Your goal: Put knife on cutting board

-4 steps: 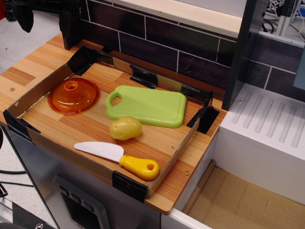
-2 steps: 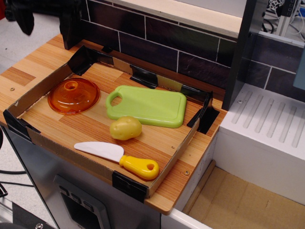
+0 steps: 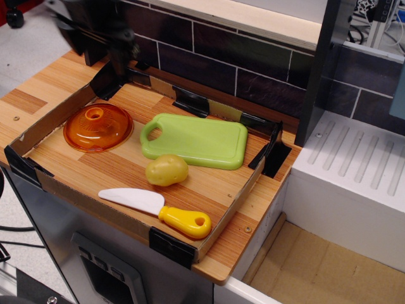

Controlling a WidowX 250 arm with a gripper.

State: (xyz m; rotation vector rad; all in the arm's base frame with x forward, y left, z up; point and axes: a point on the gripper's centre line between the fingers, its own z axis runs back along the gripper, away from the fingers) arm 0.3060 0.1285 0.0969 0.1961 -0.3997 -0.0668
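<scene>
The knife (image 3: pixel 155 209) lies flat near the front edge of the cardboard-walled tray, white blade to the left and yellow handle (image 3: pixel 186 222) to the right. The light green cutting board (image 3: pixel 196 140) lies flat at the back middle of the tray with nothing on it, handle hole to the left. My gripper (image 3: pixel 119 52) is a dark, motion-blurred shape at the top left, above the tray's back left corner and far from the knife. The blur hides how its fingers stand.
A yellow potato (image 3: pixel 167 170) sits between the knife and the board. A round orange lid (image 3: pixel 98 126) lies at the tray's left. Low cardboard walls (image 3: pixel 38 123) ring the tray. A dark brick wall (image 3: pixel 253 57) stands behind. A white drainer (image 3: pixel 354 164) is at the right.
My arm has swung right and down from the top left corner, now reaching over the tray's back left corner. The knife, board, potato and lid have not moved.
</scene>
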